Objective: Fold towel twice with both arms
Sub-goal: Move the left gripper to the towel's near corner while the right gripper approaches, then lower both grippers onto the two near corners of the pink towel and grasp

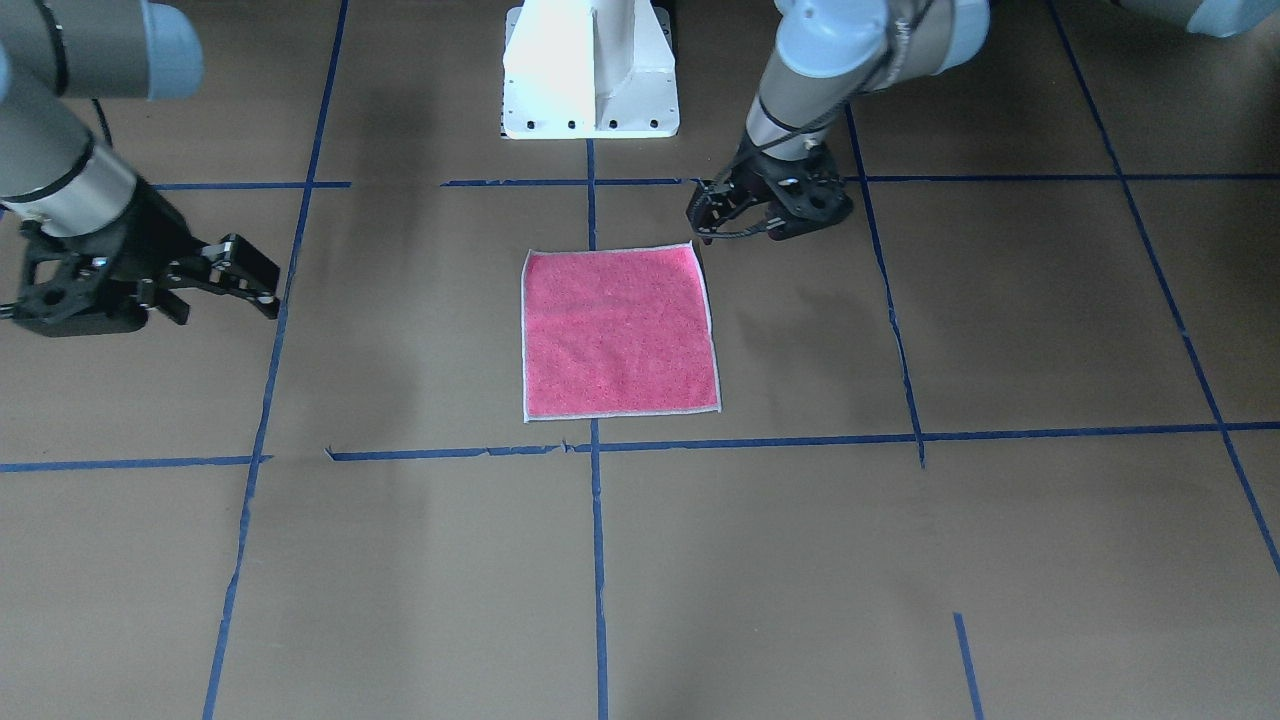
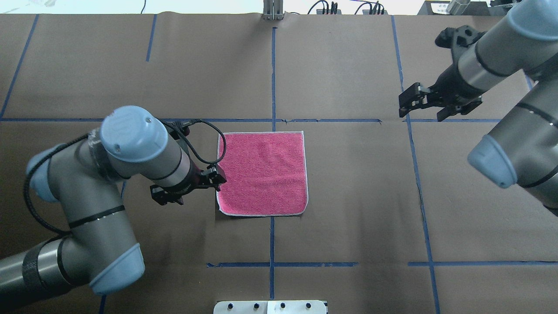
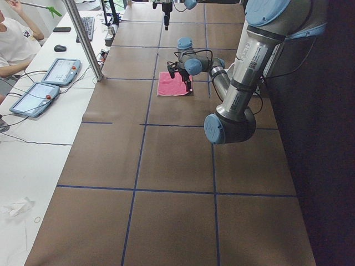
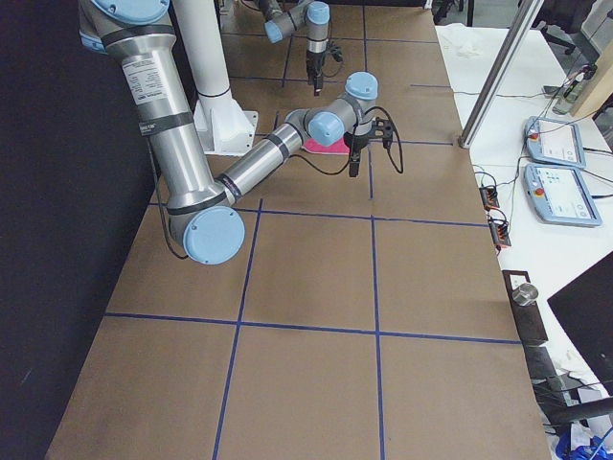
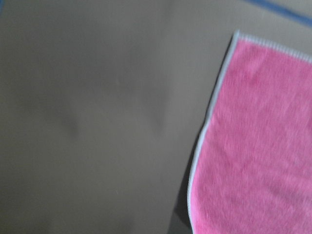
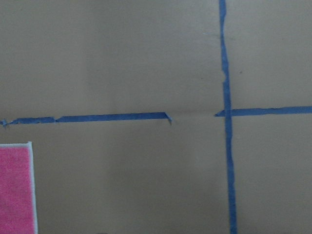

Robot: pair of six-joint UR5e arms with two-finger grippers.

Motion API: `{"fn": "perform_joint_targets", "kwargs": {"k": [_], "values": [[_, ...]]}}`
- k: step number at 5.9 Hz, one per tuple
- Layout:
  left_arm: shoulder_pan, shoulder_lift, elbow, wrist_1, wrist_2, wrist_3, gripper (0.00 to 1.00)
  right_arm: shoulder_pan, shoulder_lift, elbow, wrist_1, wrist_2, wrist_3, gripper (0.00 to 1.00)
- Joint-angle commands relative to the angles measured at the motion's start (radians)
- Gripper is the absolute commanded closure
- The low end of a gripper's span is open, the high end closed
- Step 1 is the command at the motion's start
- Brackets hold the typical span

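Note:
The towel (image 1: 620, 332) lies flat and unfolded on the brown table, pink face up, with pale edging all round. It also shows in the overhead view (image 2: 261, 173), the left wrist view (image 5: 258, 146) and, as a corner only, in the right wrist view (image 6: 14, 190). My left gripper (image 2: 218, 179) is low beside the towel's left edge near its near-left corner, and appears open and empty (image 1: 697, 218). My right gripper (image 2: 409, 101) is open and empty, well off to the right of the towel (image 1: 255, 275).
Blue tape lines (image 2: 273, 78) divide the brown table cover into squares. The white pedestal base (image 1: 590, 70) stands at the robot's edge of the table. Tablets and an operator (image 3: 16, 39) are on a side bench beyond the table.

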Motion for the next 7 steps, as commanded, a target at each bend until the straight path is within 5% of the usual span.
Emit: {"fn": "perform_joint_targets", "kwargs": {"k": [1,3,7], "values": [[0.060,-0.040,0.105,-0.077,0.050,-0.056,0.10,-0.174,0.019,0.002,0.099,-0.138,0.252,0.00],[0.060,-0.046,0.163,-0.128,0.050,-0.057,0.20,-0.281,0.035,-0.002,0.100,-0.204,0.336,0.00],[0.060,-0.048,0.166,-0.133,0.049,-0.056,0.63,-0.366,0.079,-0.022,0.099,-0.232,0.402,0.01]]}}
